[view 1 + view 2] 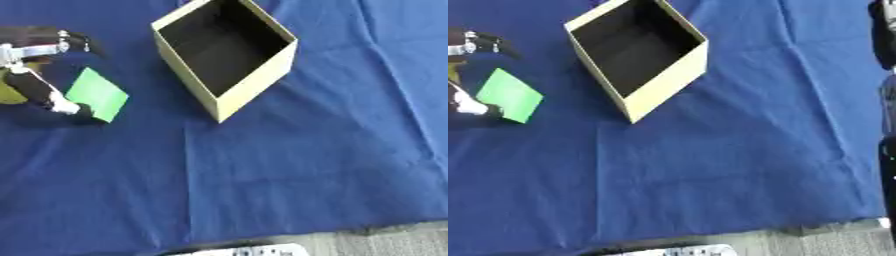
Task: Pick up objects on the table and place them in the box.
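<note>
left hand (39,75) at the far left edge of the desk (289,165), which is covered in a blue cloth. fingers (66,106) curled, one upper finger reaching right, a lower one ending at the near left corner of a green flat card (97,94). a yellow-olive rounded object (10,87) sits inside the hand's curl, partly hidden; whether the fingers actually bear on it or on the card, cannot tell. judged step: grasp phase on the left-side items, nothing yet carried toward the box.

open cardboard box (254,82) stands right of the card, near but apart, dark interior, looks empty from here. its near corner points toward the camera.

next move, as i read it: close on the item, lift clear, travel right and over the box's left wall, then release inside. the wall is tall beside the card, so a low sweep would knock it.

right hand: not seen. dark shapes at the right edge of the right eye view, unidentified. pale object at the near edge, off the cloth
</note>
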Controlling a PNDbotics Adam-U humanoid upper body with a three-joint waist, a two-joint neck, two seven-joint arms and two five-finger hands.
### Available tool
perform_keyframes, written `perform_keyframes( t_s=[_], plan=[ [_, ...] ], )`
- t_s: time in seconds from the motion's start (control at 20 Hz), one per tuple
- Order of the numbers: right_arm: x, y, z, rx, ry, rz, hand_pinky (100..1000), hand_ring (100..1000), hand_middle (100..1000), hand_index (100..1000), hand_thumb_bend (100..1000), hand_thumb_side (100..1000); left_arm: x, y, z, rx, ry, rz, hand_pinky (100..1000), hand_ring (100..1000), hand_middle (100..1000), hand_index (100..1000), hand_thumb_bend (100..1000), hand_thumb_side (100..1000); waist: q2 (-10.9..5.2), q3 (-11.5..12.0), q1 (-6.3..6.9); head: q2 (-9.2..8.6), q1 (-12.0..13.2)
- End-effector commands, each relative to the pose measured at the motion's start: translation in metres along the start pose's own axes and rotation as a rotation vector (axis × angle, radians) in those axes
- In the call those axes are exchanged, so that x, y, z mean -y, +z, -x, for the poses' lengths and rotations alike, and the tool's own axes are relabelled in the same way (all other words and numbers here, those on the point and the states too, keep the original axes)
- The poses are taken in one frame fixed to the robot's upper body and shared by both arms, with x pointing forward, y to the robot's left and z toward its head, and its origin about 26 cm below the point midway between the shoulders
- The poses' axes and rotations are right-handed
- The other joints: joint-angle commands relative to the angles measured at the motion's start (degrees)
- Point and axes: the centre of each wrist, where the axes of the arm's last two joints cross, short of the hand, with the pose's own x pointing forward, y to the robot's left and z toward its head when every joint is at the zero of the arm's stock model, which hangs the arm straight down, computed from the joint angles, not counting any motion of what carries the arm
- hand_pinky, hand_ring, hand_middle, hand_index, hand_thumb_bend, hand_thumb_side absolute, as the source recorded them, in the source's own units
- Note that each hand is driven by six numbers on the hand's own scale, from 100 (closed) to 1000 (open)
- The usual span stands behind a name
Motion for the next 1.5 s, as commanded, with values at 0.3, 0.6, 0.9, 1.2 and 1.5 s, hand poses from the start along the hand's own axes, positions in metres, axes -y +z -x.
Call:
perform_keyframes(
  t_s=[0.3,0.6,0.9,1.2,1.5],
  plan=[
    [0.005,-0.006,-0.008,0.017,0.026,-0.024,871,752,500,721,100,612,-0.015,0.014,0.001,0.121,-0.2,0.218,981,981,850,925,538,386,-1.17,0.08,0.28,0.26,-0.32],
    [0.004,-0.005,-0.007,0.011,0.022,-0.034,872,752,499,720,100,612,-0.022,0.016,-0.004,0.139,-0.2,0.182,978,970,849,924,510,390,-1.15,0.11,0.31,0.26,-0.54],
    [0.004,-0.005,-0.007,0.009,0.019,-0.036,872,753,499,721,100,611,-0.019,0.017,-0.004,0.134,-0.208,0.199,975,947,852,923,507,321,-1.44,0.07,0.47,0.26,-0.4],
    [0.003,-0.005,-0.007,0.009,0.012,-0.038,873,753,499,721,100,612,-0.005,0.017,0.006,0.095,-0.213,0.268,984,952,862,920,466,176,-1.43,-0.12,0.49,0.26,-0.54],
    [0.003,-0.005,-0.007,0.005,0.011,-0.037,874,753,498,721,100,612,0.001,0.016,0.012,0.082,-0.213,0.292,984,952,865,924,479,169,-1.33,-0.18,0.46,0.26,-0.19]
  ],
)
